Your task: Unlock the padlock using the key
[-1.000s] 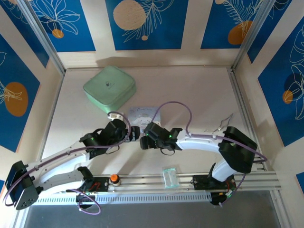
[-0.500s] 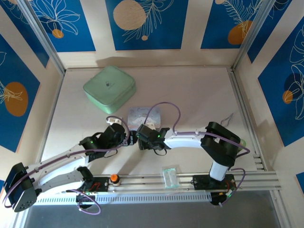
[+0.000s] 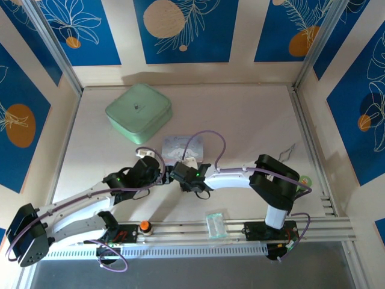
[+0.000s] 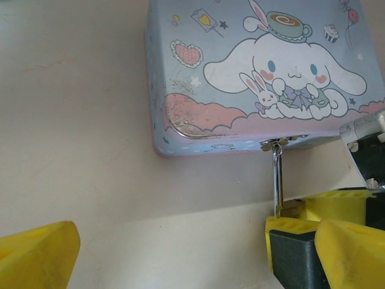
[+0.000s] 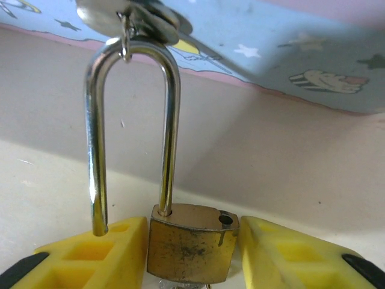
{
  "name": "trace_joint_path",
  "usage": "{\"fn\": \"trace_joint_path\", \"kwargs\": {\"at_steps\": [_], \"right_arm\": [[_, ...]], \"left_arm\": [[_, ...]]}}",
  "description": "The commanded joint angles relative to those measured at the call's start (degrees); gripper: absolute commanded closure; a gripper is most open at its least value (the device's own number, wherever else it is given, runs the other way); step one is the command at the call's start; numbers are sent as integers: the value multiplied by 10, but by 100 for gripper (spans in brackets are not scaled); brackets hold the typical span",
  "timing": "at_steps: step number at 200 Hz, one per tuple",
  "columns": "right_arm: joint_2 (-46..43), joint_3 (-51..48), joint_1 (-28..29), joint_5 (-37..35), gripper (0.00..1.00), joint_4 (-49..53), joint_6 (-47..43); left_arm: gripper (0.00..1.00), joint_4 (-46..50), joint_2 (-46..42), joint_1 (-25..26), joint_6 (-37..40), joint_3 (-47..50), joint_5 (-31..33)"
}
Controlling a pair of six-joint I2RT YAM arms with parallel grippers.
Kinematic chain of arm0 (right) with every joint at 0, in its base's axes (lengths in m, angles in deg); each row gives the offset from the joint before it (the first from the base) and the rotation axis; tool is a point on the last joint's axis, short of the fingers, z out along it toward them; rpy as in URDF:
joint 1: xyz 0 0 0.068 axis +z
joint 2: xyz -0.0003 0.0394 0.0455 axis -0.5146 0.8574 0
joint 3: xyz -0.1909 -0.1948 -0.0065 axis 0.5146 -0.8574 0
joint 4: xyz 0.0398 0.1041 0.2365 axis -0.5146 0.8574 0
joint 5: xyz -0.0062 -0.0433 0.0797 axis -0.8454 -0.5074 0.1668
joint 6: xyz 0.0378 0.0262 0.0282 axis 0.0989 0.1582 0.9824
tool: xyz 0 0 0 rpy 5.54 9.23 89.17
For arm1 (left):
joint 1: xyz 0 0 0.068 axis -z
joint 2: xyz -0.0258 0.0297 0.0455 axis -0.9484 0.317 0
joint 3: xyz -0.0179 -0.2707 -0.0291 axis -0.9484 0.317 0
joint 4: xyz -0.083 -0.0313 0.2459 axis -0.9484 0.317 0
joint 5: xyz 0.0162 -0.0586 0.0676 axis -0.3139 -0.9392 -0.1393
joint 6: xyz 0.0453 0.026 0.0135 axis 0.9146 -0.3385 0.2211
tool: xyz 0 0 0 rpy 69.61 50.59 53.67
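Brass-gold and small: the padlock (image 5: 186, 253), pinched at its body by right gripper (image 5: 194, 238), pads tight on both flanks. Hangs from the hasp (image 4: 274, 143) on the near edge of the tin (image 4: 258, 72), just this side of the tin. Long axis straight from gripper toward tin: shackle (image 5: 170, 132) leading, keyhole end facing back between the pads. Looks sprung: one leg seated, the other loose, well away from its empty hole. Left gripper (image 4: 192, 250) spread wide, holding nothing, also just near-side of the tin, beside the right one. Cannot place the key; perhaps hidden beneath the body, at the end away from the tin.
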Motion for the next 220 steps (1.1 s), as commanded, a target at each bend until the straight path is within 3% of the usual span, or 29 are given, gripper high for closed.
{"fn": "trace_joint_path", "kwargs": {"at_steps": [1,23,30,61,97,137,158,174,220], "right_arm": [[-4,-17,2,0,60,-16,-1],[-12,-32,-4,4,62,-29,2],[-17,-42,-7,13,68,-42,-1],[-47,-79,-21,30,69,-66,6],[-85,-125,-34,59,69,-77,5],[-144,-188,-52,78,70,-101,-7],[-178,-217,-72,105,70,-115,-23],[-197,-235,-89,121,70,-118,-29],[-222,-270,-121,138,70,-143,-26]], "left_arm": [[1,-12,5,-1,13,-17,-3],[1,2,4,0,55,-35,6],[1,10,3,-1,66,-42,16],[1,31,4,-1,126,-74,47],[1,-7,22,0,284,-93,-14],[0,-10,52,-1,370,-125,-32],[3,6,100,3,455,-150,-82],[5,32,144,13,509,-182,-77],[11,29,249,18,587,-234,-116]]}}
